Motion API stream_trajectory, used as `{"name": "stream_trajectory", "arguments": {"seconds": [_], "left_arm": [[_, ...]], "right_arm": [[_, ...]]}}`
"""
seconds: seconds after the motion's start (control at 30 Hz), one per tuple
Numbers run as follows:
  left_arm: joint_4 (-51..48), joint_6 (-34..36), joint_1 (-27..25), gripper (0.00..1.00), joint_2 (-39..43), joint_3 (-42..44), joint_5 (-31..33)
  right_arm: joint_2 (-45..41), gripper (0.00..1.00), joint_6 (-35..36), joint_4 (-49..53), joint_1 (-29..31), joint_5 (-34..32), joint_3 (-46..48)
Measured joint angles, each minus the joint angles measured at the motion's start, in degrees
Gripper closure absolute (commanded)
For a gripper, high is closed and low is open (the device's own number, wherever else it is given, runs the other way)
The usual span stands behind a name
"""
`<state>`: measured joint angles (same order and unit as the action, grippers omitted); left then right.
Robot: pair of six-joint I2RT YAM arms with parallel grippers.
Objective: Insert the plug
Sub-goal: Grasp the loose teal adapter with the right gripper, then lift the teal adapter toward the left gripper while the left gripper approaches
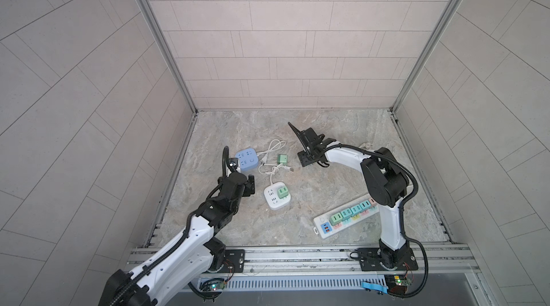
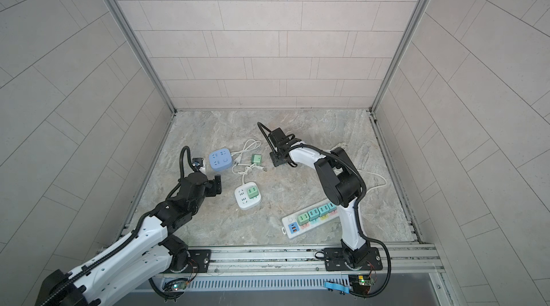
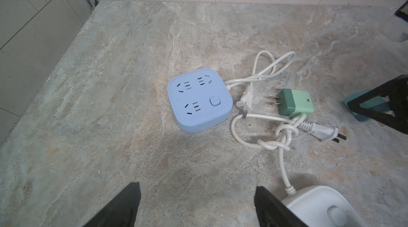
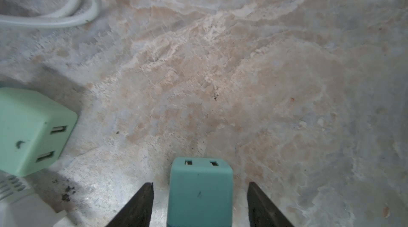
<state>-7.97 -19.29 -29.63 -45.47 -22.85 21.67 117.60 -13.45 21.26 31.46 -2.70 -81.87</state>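
Plugging is just starting: the teal plastic cube plug (image 4: pixel 199 190) sits on the stone table (image 4: pixel 242 82) between the open fingers of the right gripper (image 4: pixel 200 184), not squeezed yet, and the left gripper (image 3: pixel 197 185) hangs open and empty near the blue square socket box (image 3: pixel 198 102).

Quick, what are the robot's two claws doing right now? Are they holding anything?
Left gripper: open, holding nothing.
Right gripper: open, one finger each side of the teal plug, gaps showing, not gripping it.
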Motion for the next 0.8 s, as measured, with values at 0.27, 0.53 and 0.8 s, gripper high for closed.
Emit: {"name": "stream_trajectory", "arguments": {"seconds": [0.27, 0.53, 0.8], "left_arm": [[0.02, 0.0, 0.0, 0.13, 1.68, 0.02, -0.22], [0.02, 0.0, 0.0, 0.13, 1.66, 0.02, -0.68], [-2.45, -0.79, 0.0, 0.23, 2.08, -2.4, -6.54]], "right_arm": [[1.01, 0.47, 0.09, 0.09, 0.0, 0.31, 0.0], [1.01, 0.68, 0.52, 0.0, 0.04, 0.31, 0.0], [-4.7, 0.81, 3.21, -2.19, 1.84, 0.17, 6.05]]}}
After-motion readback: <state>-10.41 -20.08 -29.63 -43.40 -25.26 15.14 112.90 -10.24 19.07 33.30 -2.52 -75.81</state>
